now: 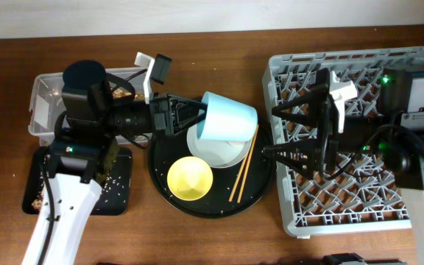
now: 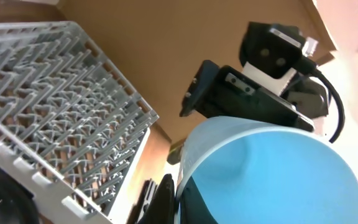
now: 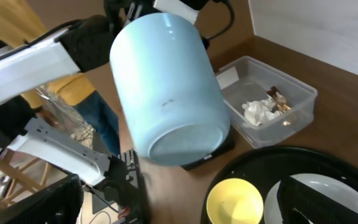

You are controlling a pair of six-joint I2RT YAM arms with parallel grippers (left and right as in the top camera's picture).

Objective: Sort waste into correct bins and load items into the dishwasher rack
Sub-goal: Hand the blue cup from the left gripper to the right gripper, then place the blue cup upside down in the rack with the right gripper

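I see the left tool point(image 1: 199, 114) clamped on the rim of the light-blue cup point(image 1: 229, 118), held tipped on its side above the round black tray point(image 1: 256, 184) at frame centre. Right tool point(image 1: 277, 131) stands wide, gripping nothing, over the dishwasher rack point(image 1: 344, 223) at frame right.

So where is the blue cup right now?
In the overhead view the blue cup is tipped on its side in the left fingers, above the white plate on the round black tray, left of the grey rack.
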